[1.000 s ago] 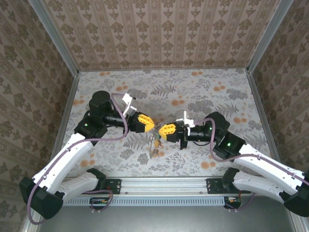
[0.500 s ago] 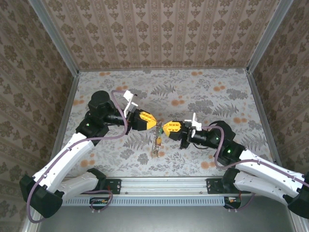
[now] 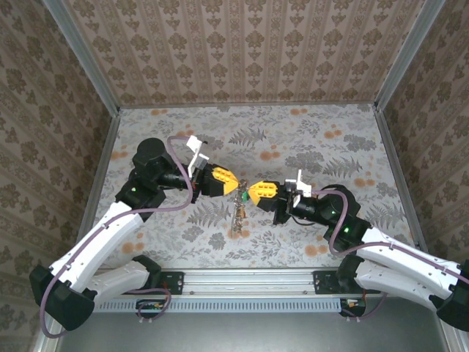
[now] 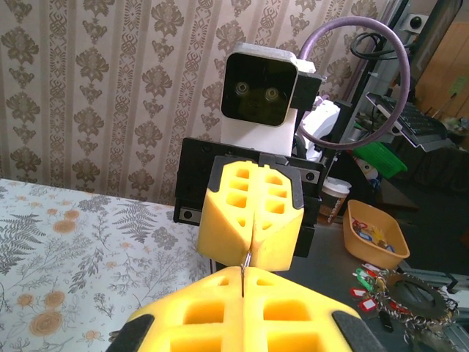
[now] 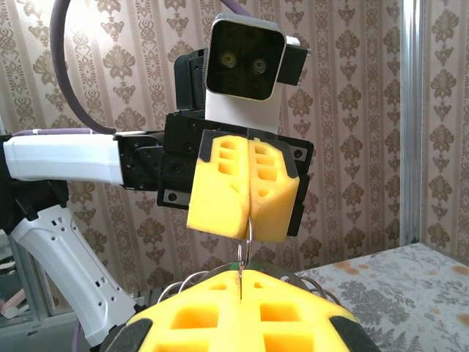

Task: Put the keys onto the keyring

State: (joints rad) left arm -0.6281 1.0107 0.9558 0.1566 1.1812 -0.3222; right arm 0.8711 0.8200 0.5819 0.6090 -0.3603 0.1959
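The thin grey wire keyring (image 3: 242,192) is stretching between my blocky yellow left hand (image 3: 236,188) and right hand (image 3: 251,193), both clenching it above the floral bench (image 3: 322,139), with the keys (image 3: 239,214) dangling beneath. My right forearm is now lying lower than a second ago.
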